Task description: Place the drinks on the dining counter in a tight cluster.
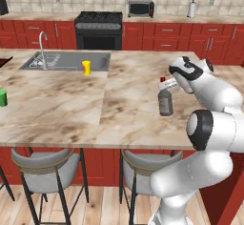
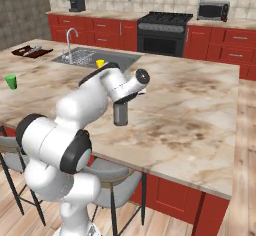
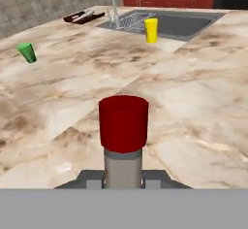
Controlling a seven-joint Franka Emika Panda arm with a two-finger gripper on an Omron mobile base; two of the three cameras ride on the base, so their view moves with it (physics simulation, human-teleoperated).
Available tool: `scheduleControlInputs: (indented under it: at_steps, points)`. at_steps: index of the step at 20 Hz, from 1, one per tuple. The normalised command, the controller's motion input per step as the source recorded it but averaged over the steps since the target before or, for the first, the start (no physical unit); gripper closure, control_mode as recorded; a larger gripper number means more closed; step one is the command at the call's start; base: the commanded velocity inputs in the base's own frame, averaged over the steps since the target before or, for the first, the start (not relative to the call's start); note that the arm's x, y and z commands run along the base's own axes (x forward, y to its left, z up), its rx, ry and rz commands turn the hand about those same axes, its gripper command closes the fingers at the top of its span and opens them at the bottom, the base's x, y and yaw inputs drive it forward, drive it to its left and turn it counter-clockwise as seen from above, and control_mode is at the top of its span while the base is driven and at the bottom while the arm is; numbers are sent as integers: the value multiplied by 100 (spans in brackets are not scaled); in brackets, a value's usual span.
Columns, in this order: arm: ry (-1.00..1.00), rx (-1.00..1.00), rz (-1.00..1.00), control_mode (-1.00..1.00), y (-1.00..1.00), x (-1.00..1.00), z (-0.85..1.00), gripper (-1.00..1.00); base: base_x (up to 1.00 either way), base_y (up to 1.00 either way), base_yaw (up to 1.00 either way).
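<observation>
One drink, a grey glass bottle with a red cap [image 3: 123,123], stands upright between my fingertips [image 3: 94,179]. My gripper [image 3: 123,177] is shut on its neck just below the cap. From the left base view the bottle [image 1: 165,102] hangs under the hand [image 1: 183,71] over the right half of the dining counter [image 1: 71,105]. I cannot tell whether its base touches the top or hovers just above it. The right base view shows the same bottle [image 2: 120,114] below the hand, near the middle of the counter [image 2: 190,110].
A small yellow cup [image 1: 86,67] stands by the sink [image 1: 66,59] with its faucet [image 1: 43,45]. A green object [image 1: 3,97] sits at the counter's far left. A dark tray [image 2: 32,51] lies to the left of the sink. Grey stools [image 1: 45,164] line the near edge.
</observation>
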Motion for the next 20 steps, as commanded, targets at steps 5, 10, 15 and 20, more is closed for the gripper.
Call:
scheduleControlInputs:
  at_steps: [5, 10, 15, 20]
  points:
    - [-15, 15, 7, -100, 0, 38, -50, 100, 0, 0, 0]
    - [-21, -4, 8, -100, 0, 1, -33, 100, 0, 0, 0]
    - [-9, -11, 2, -100, 0, 19, -36, 100, 0, 0, 0]
    - [0, -1, 0, -100, 0, 47, -30, 100, 0, 0, 0]
